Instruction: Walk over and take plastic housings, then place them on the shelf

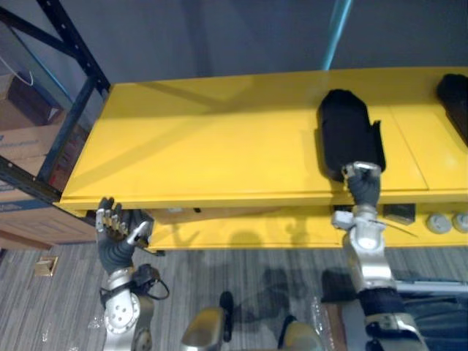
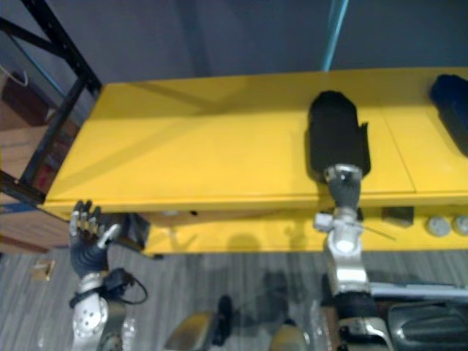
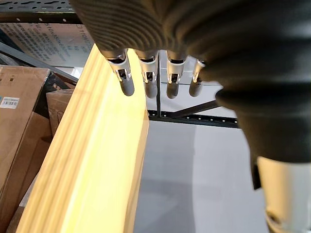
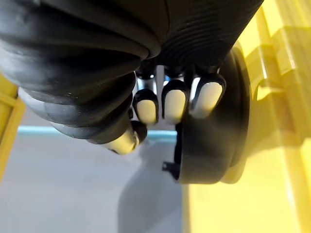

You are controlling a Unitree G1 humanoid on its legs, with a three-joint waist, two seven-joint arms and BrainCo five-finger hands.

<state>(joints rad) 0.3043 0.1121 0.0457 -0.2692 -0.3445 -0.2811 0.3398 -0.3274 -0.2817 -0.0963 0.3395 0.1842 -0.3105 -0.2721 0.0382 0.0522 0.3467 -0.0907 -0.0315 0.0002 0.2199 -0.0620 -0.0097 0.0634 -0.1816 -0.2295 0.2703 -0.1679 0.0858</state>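
A long black plastic housing [image 1: 347,135] lies on the yellow shelf [image 1: 205,153], right of its middle. My right hand [image 1: 363,184] is at the housing's near end by the shelf's front edge. In the right wrist view its fingers [image 4: 175,104] curl over the rim of the housing [image 4: 214,145], with the thumb on the other side. My left hand [image 1: 115,230] hangs just below the shelf's front left corner, fingers [image 3: 148,80] straight and holding nothing. A second black housing [image 1: 455,99] rests at the shelf's far right end.
Dark rack uprights [image 1: 73,51] and cardboard boxes [image 1: 29,168] stand to the left of the shelf. A lower yellow level [image 1: 241,234] holds round grey parts [image 1: 439,223] at the right. A teal pole [image 1: 338,29] rises behind the shelf.
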